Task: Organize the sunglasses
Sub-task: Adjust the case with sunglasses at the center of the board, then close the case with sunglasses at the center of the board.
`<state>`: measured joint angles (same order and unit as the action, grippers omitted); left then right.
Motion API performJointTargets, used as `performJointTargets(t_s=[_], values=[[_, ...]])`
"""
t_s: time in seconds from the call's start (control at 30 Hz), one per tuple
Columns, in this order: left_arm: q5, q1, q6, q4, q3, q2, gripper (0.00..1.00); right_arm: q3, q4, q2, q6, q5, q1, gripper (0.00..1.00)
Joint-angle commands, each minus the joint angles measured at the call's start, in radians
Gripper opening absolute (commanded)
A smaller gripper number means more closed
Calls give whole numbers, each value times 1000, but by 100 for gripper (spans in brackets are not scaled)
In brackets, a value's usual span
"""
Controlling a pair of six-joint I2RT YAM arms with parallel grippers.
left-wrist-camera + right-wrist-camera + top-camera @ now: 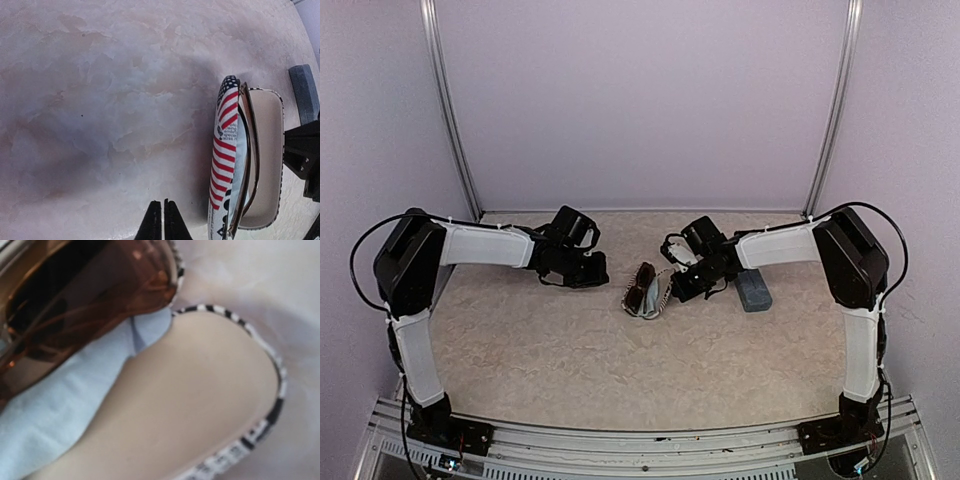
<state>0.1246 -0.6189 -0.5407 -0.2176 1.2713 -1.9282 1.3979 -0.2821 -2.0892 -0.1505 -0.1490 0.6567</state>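
Sunglasses [642, 287]: brown pair inside the open striped pouch, mid-bench [520, 330].
Right gripper [673, 288]: pressed together at the pouch's 3 o'clock; whether it pinches the rim is unclear.
Left gripper [601, 270]: pressed together, empty, at 9 o'clock.
Advice: fold the pouch shut over the glasses.
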Motion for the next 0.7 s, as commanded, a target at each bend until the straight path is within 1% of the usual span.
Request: performJointTargets(t_s=[0.0,0.13,0.3,0.67], values=[[18,-16,23,-18,89,-91,1,10,11,-2,-24,-31,-5,0],[38,-24,24,-19,146,-175,0,9,18,0,-44,-49,-5,0],[70,-28,22,-16,184,-236,0,9,27,-3,-69,-66,-5,0],[108,-62,1,12,192,-239,0,41,17,-33,-177,-71,0,0]])
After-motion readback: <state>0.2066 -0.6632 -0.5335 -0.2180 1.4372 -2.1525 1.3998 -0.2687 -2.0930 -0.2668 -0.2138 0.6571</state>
